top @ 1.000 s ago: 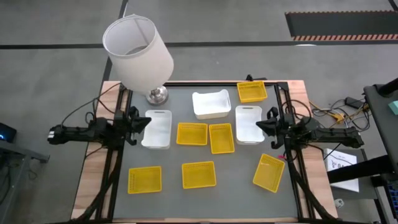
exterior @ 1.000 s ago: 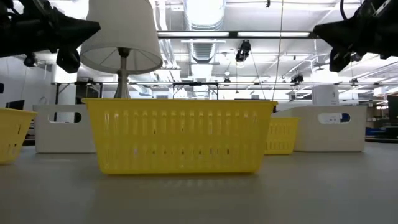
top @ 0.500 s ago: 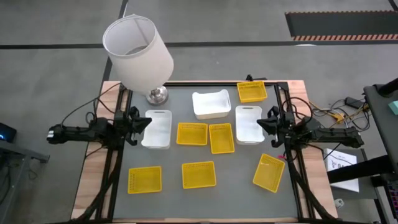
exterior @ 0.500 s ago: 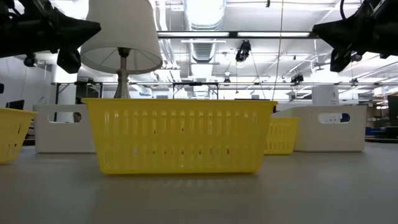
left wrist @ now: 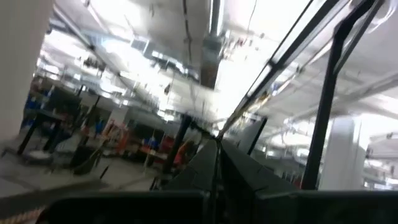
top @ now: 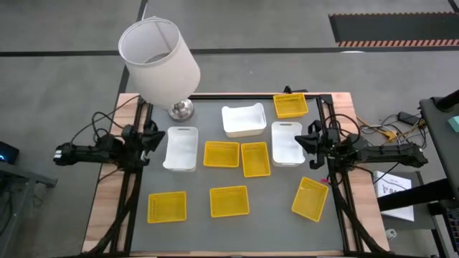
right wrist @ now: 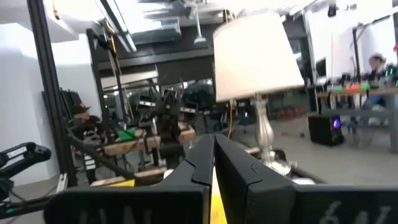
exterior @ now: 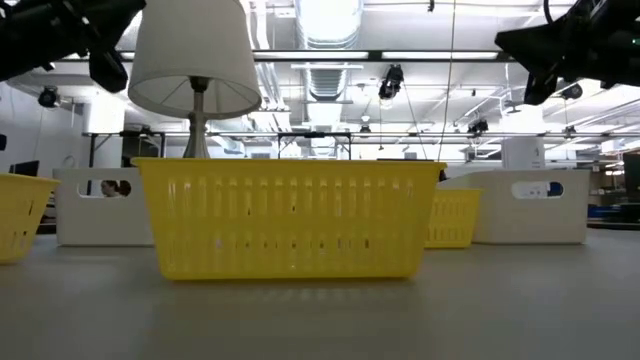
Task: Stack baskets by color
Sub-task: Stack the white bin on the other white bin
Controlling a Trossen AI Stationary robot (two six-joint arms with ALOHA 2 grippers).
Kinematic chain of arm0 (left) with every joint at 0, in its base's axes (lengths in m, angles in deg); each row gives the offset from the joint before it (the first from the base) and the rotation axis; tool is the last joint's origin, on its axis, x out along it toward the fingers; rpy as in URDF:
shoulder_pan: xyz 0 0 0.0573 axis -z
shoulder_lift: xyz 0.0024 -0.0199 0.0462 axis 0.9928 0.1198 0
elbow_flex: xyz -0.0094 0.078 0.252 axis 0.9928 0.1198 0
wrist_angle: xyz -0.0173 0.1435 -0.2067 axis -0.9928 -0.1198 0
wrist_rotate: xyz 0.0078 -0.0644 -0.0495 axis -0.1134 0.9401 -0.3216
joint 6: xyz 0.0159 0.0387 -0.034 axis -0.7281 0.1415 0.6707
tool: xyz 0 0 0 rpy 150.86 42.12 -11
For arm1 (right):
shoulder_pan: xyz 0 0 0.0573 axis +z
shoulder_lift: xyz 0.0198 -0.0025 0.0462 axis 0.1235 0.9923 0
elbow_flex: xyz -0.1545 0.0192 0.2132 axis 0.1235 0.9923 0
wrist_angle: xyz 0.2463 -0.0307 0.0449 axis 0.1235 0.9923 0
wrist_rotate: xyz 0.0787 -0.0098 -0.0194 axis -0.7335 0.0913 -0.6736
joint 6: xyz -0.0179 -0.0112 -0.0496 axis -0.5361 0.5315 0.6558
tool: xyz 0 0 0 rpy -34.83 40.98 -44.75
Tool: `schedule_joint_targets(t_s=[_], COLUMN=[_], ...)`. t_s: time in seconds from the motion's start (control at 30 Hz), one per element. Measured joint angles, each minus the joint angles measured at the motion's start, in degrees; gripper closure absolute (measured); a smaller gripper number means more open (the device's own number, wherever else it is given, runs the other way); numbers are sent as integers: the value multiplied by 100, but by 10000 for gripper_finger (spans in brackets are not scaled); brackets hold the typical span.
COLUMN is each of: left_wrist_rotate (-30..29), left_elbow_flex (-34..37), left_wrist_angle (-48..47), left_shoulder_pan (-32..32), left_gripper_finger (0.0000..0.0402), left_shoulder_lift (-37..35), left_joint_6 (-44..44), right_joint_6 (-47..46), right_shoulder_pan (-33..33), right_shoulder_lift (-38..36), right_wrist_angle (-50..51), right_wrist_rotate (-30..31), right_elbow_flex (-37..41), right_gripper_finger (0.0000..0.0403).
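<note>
No stacking done yet: the shallow rectangular plastic baskets all lie singly on the grey table top [top: 265, 208]. Six bright yellow mesh-sided baskets: one at the far right corner [top: 290, 105], two touching side by side mid-table [top: 221, 154] [top: 255, 159], three along the near edge [top: 166, 206] [top: 229, 201] [top: 310, 198]. Three plain white baskets: left [top: 181, 148], centre-far [top: 244, 120], right [top: 287, 142]. A white lampshade on a chrome base [top: 158, 51] stands at the far left corner. Left gripper [top: 148, 140] hangs raised at the left table edge, just beside the left white basket, fingers pressed together, holding nothing. Right gripper [top: 310, 139] hangs raised at the right edge by the right white basket, likewise closed and empty. Judged step: start of approach. Next move calls for parting the fingers, descending on a basket rim, and carrying it over a same-coloured one.
</note>
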Motion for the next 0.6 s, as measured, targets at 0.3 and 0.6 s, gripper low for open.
schedule_joint_targets(t_s=[0.3,0.6], left_wrist_rotate=[57,52], left_elbow_flex=[2,4], left_wrist_angle=[483,1786], left_shoulder_pan=[0,-2], left_gripper_finger=[398,398], left_shoulder_lift=[655,1664], left_joint_6=[43,-71], right_joint_6=[571,797], right_shoulder_pan=[0,-2], right_shoulder_lift=[878,1824], right_wrist_angle=[-635,-478], right_wrist_rotate=[0,8], right_elbow_flex=[-205,-942], right_gripper_finger=[394,394])
